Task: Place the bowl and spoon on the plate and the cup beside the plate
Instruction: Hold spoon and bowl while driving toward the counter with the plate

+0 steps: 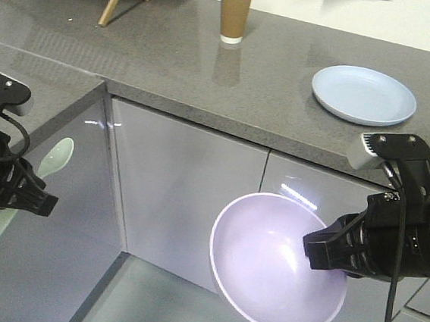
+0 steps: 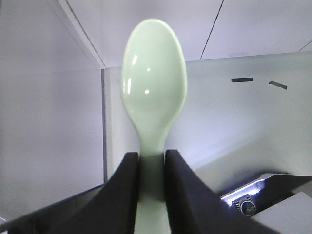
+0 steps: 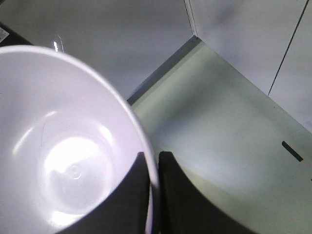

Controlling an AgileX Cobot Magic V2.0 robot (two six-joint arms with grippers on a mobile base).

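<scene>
Both arms hang low, in front of the cabinet doors (image 1: 189, 196) and below the counter (image 1: 208, 77). The left gripper (image 2: 151, 161) pinches the spoon (image 2: 153, 83) by its handle at the left edge. The right gripper (image 3: 152, 158) clamps the bowl (image 1: 266, 265) by its rim at lower centre, the bowl tipped on its side. The plate (image 1: 364, 95) is upper right and the cup (image 1: 234, 14) top centre, well apart. We judge the thin rim grip could let the bowl swing, slip or clip the counter edge on the lift. The smooth spoon could twist.
</scene>
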